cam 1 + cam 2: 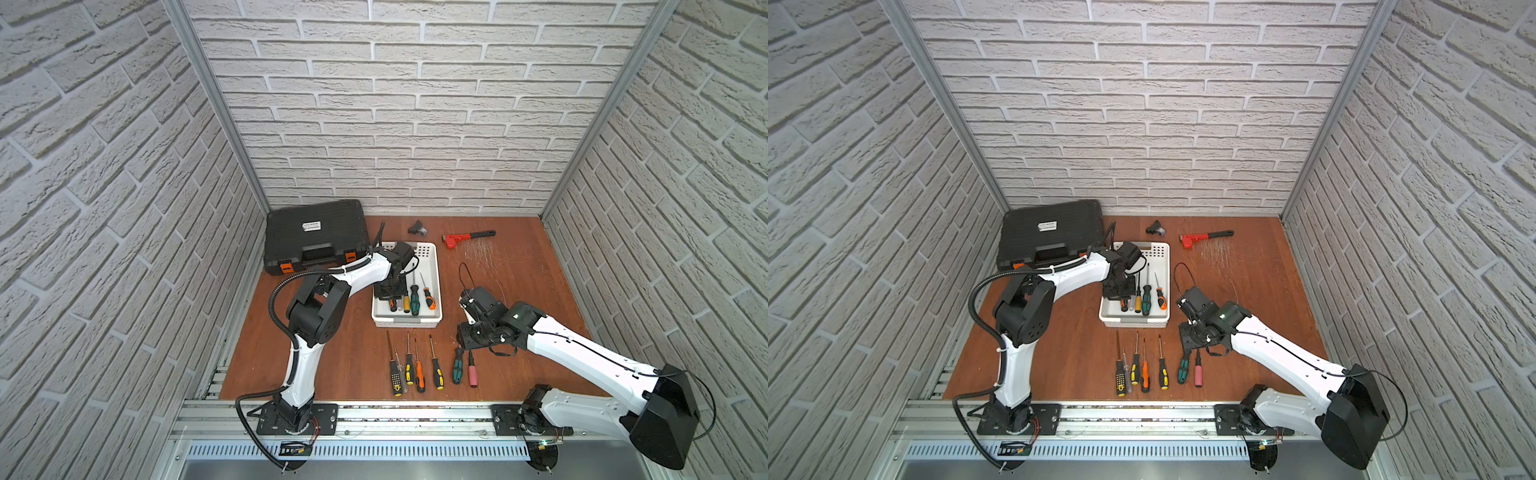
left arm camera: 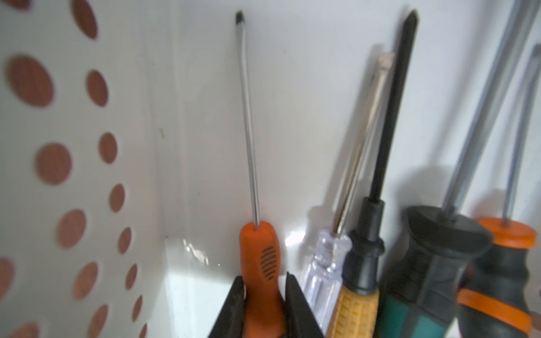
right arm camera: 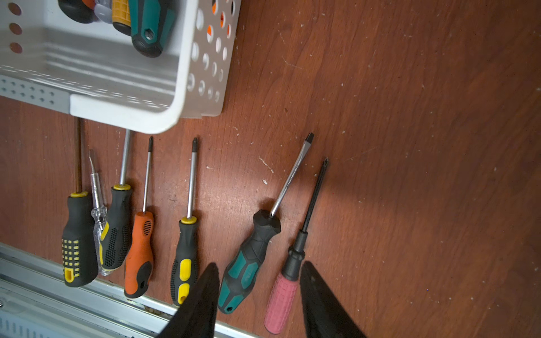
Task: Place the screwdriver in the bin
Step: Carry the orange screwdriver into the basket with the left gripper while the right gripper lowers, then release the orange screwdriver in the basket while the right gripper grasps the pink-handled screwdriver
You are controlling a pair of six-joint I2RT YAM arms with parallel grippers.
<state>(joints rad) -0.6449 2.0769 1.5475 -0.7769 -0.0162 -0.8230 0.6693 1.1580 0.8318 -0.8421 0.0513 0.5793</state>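
Left fingers [image 2: 234, 310] clenched on orange screwdriver [image 2: 257, 257] in bin [image 2: 82, 125] | right fingers [image 3: 205, 292] parted | case label [image 1: 311, 225] unreadable

Both arms pair glossy white link shells with matt black joint housings. The left arm [image 1: 305, 370] carries a ribbed black conduit [image 1: 272, 301] bound on by white ties. The right arm [image 1: 582, 353] has thin black cables and a small green light [image 1: 1224, 316]. Each flat base plate [image 1: 326, 417] is black. The left tool [image 2: 263, 281] and right tool [image 3: 260, 264] have black, tapering fingers.
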